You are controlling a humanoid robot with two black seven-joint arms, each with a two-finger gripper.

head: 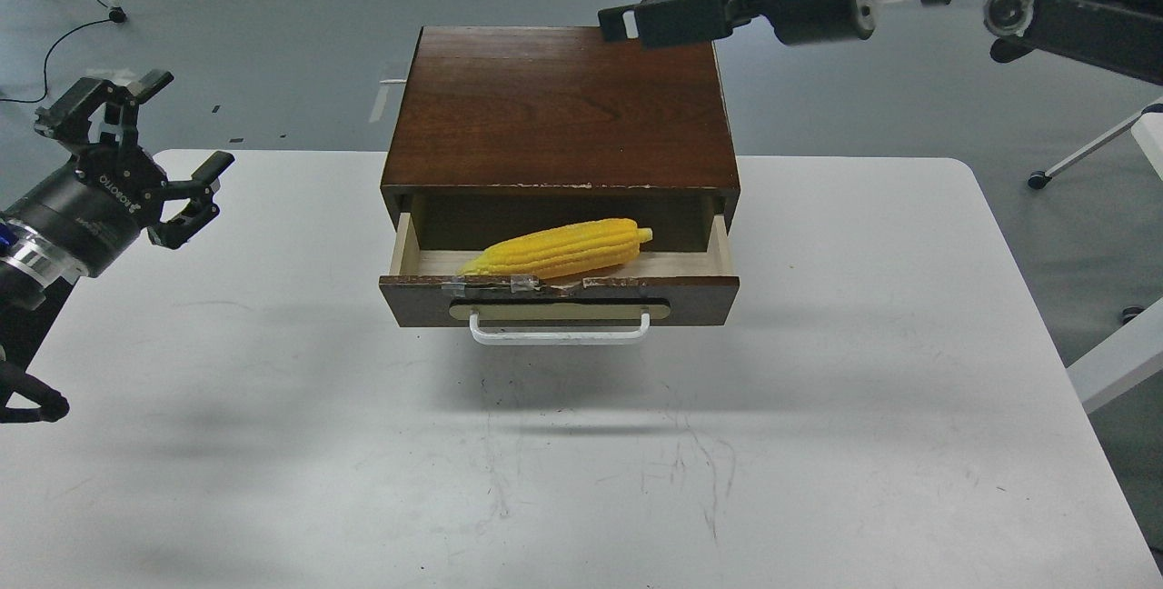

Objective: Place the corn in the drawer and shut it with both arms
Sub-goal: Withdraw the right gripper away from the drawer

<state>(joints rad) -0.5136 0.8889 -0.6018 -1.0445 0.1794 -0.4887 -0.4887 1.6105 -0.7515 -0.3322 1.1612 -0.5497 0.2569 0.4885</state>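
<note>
corn (559, 248) tip behind drawer (559, 298) front | drawer rear under cabinet (559, 107)

Yellow corn (561, 249) lying lengthwise inside open dark-brown drawer (559, 300), tapered tip left, stub right.

One corn (559, 248), one drawer (559, 298), two pincers (186, 130) (627, 24)

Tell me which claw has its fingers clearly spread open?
The left claw, beside the table's left edge: its fingers are splayed wide. The right claw, above the cabinet's back edge, shows no clear gap.
</note>
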